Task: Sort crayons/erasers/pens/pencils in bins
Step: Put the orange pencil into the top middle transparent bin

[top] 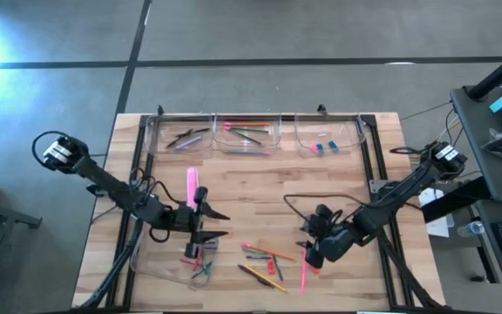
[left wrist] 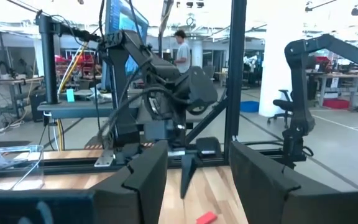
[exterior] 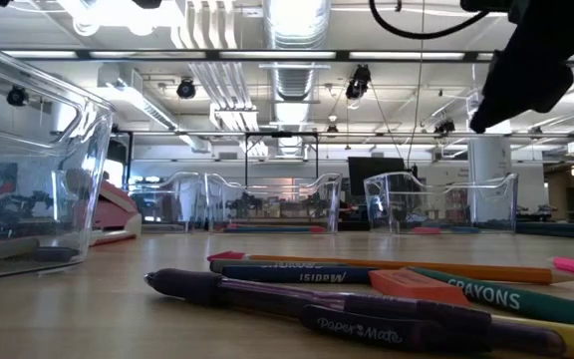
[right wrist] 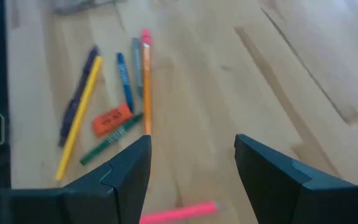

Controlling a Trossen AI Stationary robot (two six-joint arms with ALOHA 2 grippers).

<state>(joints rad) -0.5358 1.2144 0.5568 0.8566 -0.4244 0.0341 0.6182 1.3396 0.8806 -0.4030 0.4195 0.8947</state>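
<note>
pink pencil lies lower centre, right gripper open and empty above it for pickup; left gripper part-open, empty.

The table is pale wood in butcher-block strips, smooth with a soft sheen. The bins are clear, glossy plastic. A purple pen has a shiny translucent barrel. The crayons wear matt printed paper.
</note>
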